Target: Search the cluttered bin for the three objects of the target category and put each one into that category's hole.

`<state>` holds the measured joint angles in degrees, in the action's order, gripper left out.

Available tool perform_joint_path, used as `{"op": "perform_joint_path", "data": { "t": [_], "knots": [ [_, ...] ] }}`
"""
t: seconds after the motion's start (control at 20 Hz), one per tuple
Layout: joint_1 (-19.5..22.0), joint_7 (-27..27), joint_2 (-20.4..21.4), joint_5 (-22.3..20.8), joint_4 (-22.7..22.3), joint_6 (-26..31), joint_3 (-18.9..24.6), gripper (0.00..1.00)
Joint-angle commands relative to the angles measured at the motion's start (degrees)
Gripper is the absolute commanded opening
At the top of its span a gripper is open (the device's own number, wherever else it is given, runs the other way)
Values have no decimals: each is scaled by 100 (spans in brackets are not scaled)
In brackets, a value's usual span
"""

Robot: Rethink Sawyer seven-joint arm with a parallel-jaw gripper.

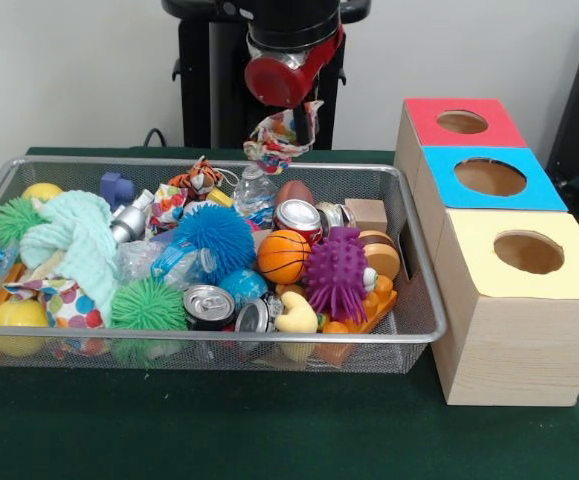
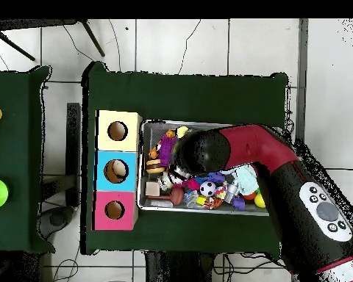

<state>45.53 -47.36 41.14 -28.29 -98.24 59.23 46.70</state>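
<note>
My gripper [image 1: 287, 108] hangs above the back middle of the wire mesh bin [image 1: 421, 262] and is shut on a white cloth piece with multicolour prints [image 1: 283, 138], held clear of the clutter. A second dotted cloth [image 1: 69, 300] lies at the bin's front left. A third printed cloth [image 1: 168, 205] lies near the back by a toy tiger. The yellow-topped box's hole [image 1: 528, 252] is right of the bin, nearest the camera. In the overhead view my arm [image 2: 209, 150] covers the gripper and much of the bin [image 2: 141, 165]; the yellow box hole [image 2: 118, 131] shows.
The bin holds spiky balls [image 1: 336, 272], drink cans [image 1: 208, 306], a toy basketball [image 1: 283, 256] and a mint green cloth [image 1: 74, 235]. The blue-topped box [image 1: 490, 177] and red-topped box [image 1: 462, 122] stand behind the yellow one.
</note>
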Motion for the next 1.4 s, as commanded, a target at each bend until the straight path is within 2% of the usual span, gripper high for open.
{"op": "perform_joint_path", "data": {
  "t": [0.05, 0.3, 0.75, 1.1, 1.4],
  "knots": [
    [1005, 858, -445, 267, -689, -1482, 1053, 0],
    [1181, 900, -582, 97, -764, -1438, 1310, 0],
    [1006, 447, -634, 140, -757, -1535, 1539, 0],
    [609, -482, -387, 448, -792, -1789, 1654, 0],
    [371, -635, -290, 761, -658, -1997, 1840, 0]
  ]
}}
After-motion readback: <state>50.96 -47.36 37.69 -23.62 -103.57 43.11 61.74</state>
